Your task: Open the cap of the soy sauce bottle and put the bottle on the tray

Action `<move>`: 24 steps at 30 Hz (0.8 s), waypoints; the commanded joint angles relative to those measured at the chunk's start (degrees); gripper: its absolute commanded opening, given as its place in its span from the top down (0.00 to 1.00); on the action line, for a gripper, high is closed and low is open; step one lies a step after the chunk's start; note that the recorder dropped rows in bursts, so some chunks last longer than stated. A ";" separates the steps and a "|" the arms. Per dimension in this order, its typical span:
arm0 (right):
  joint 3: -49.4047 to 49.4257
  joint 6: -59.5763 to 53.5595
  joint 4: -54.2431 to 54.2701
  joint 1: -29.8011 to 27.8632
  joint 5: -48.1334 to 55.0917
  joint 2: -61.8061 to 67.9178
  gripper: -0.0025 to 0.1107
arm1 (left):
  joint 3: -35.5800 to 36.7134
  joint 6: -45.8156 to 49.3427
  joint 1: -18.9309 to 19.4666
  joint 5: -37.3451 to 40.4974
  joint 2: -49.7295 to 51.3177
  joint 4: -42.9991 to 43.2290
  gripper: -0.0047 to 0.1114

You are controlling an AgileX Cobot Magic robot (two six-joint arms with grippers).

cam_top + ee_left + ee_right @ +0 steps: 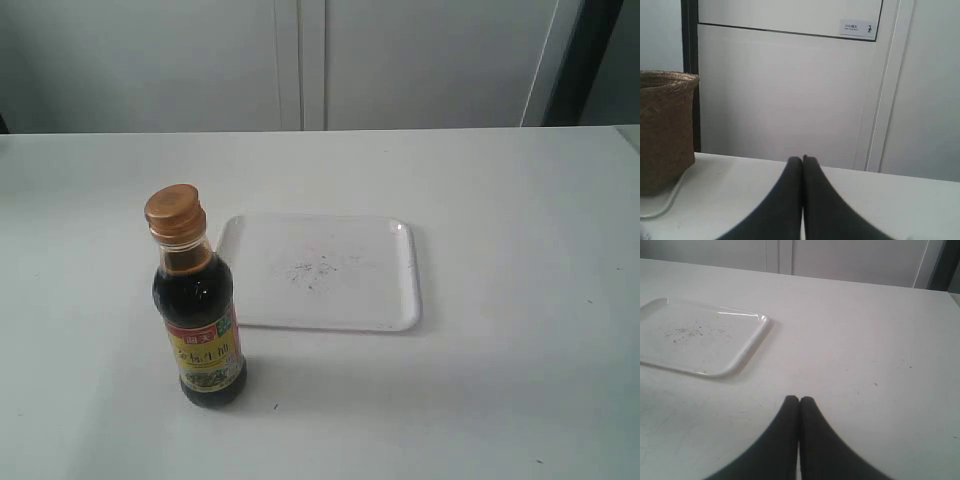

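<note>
The soy sauce bottle point(199, 335) stands upright on the white table, left of centre, with its copper-orange cap point(174, 211) closed on top. Just right of it lies the white tray point(385, 300), holding nothing but faint specks; its corner also shows in the right wrist view as the tray point(747, 340). Neither arm appears in the exterior view. My left gripper point(802, 159) is shut with nothing between its black fingers, and the bottle is out of its view. My right gripper point(799, 399) is shut too, over bare table, well away from the tray.
A woven brown basket point(665, 130) stands on the table edge in the left wrist view, with the rounded rim of a pale tray point(662, 205) at its foot. White cabinet doors point(300, 60) run behind the table.
</note>
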 commanded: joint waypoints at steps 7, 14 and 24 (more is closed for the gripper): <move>0.32 0.30 0.06 0.00 -0.18 -0.37 0.98 | -5.63 -10.69 -0.19 -4.99 13.77 13.18 0.96; 0.32 0.30 0.06 0.00 -0.18 -0.37 0.98 | -8.50 -31.65 -0.19 -13.45 23.45 36.36 0.96; 0.32 0.30 0.06 0.00 -0.18 -0.37 0.98 | -11.99 -46.95 -0.19 -16.89 32.05 57.30 0.96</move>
